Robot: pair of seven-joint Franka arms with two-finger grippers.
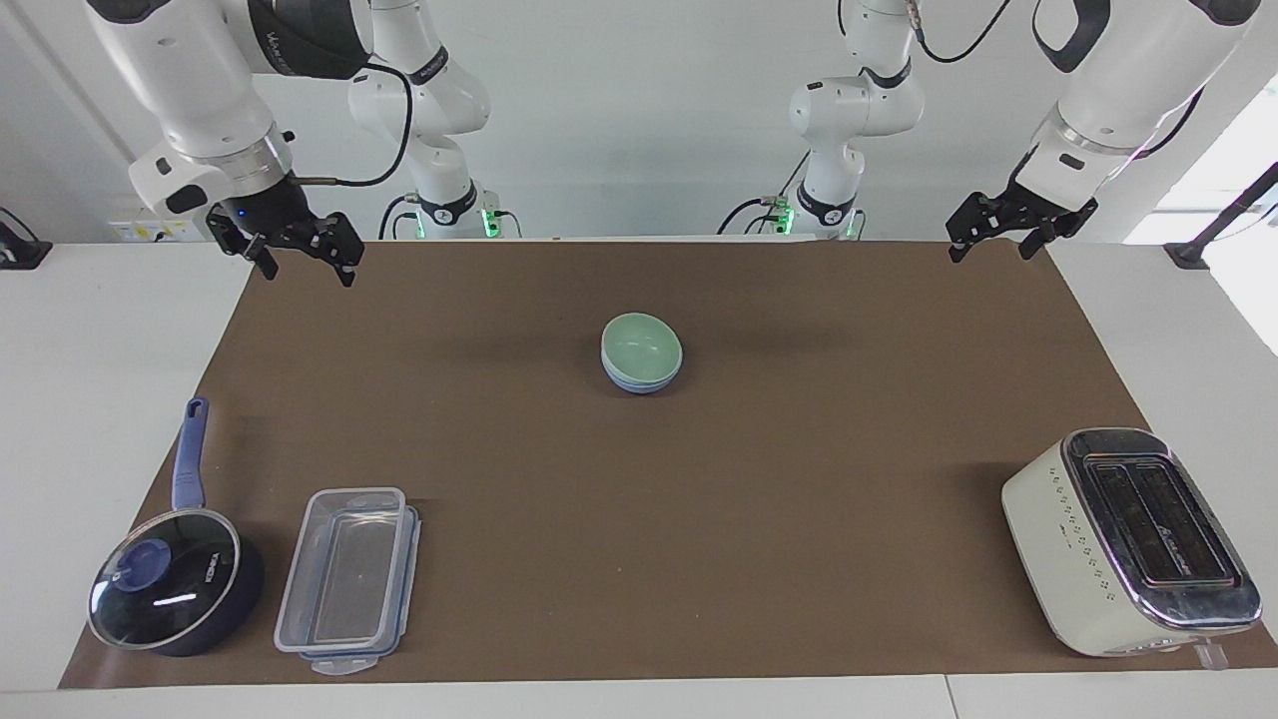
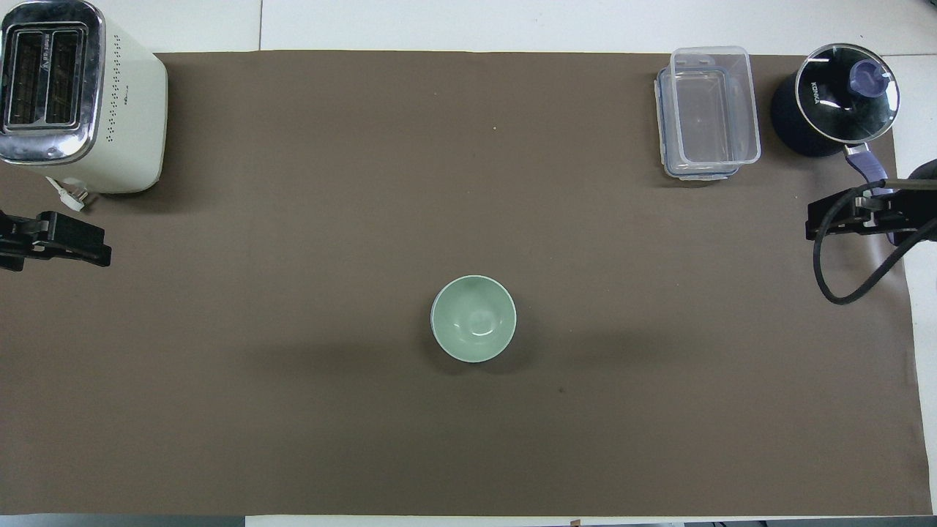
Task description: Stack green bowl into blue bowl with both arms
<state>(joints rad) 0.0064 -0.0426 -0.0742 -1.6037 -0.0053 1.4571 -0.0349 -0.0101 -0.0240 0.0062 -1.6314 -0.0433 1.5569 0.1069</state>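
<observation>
The green bowl [image 1: 644, 343] sits nested inside the blue bowl [image 1: 639, 384] at the middle of the brown mat, upright. In the overhead view only the green bowl [image 2: 473, 318] shows; the blue bowl is hidden under it. My left gripper [image 1: 988, 243] hangs open and empty over the mat's edge at the left arm's end, well away from the bowls; it also shows in the overhead view [image 2: 55, 245]. My right gripper [image 1: 305, 262] hangs open and empty over the mat's edge at the right arm's end, also seen in the overhead view [image 2: 849, 219]. Both arms wait.
A cream toaster [image 1: 1128, 539] stands at the left arm's end, farther from the robots than the bowls. A clear lidded container [image 1: 344, 579] and a dark blue saucepan with a glass lid [image 1: 175, 579] stand at the right arm's end, also farther out.
</observation>
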